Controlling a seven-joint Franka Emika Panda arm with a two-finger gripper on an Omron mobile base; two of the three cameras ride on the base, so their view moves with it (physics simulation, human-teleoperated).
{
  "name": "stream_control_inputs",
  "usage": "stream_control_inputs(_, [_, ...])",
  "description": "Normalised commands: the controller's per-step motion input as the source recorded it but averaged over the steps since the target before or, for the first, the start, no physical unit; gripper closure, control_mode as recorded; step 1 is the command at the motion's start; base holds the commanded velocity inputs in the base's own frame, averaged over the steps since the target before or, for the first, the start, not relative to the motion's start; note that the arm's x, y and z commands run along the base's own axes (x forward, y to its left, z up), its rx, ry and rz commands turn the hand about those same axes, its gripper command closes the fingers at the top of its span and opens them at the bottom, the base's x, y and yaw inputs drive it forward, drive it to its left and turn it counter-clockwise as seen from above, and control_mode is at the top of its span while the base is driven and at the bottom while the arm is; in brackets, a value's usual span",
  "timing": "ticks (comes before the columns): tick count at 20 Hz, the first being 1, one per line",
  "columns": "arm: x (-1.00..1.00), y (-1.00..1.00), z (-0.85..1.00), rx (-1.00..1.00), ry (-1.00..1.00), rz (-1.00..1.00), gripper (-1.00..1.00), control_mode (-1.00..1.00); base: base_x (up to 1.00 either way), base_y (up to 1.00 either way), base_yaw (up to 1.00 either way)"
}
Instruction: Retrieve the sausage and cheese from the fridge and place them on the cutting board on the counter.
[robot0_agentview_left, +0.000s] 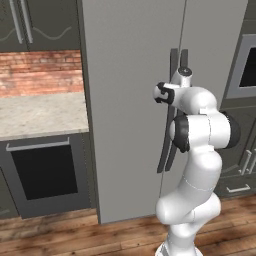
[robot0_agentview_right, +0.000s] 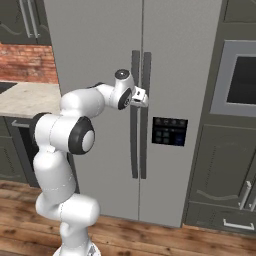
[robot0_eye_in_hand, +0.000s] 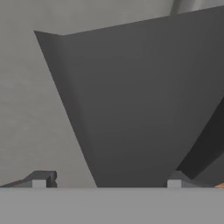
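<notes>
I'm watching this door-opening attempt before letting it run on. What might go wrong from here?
1. The fridge has two dark handles side by side; the open pincer sits right at them and might close on the wrong one.
2. In the hand view the handle fills the gap between the fingertips at an angle, so a grip may slip.

Glossy white rounded arm, dark joint caps, grey-tipped hand

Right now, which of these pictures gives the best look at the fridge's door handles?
The right base view: both long dark fridge handles show nearly full length, with the gripper at them. In the left base view the handles are partly hidden behind the arm. In the hand view one handle shows very close, between the open fingertips.
</notes>
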Motion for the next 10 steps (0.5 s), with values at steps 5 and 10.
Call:
stream_control_inputs(5, [-0.08, -0.08, -0.2, 0.0, 0.0, 0.0, -1.0, -1.0, 0.0, 0.0, 0.0])
stream_control_inputs(10, [0.0, -0.04, -0.05, 0.0, 0.0, -0.01, -1.0, -1.0, 0.0, 0.0, 0.0])
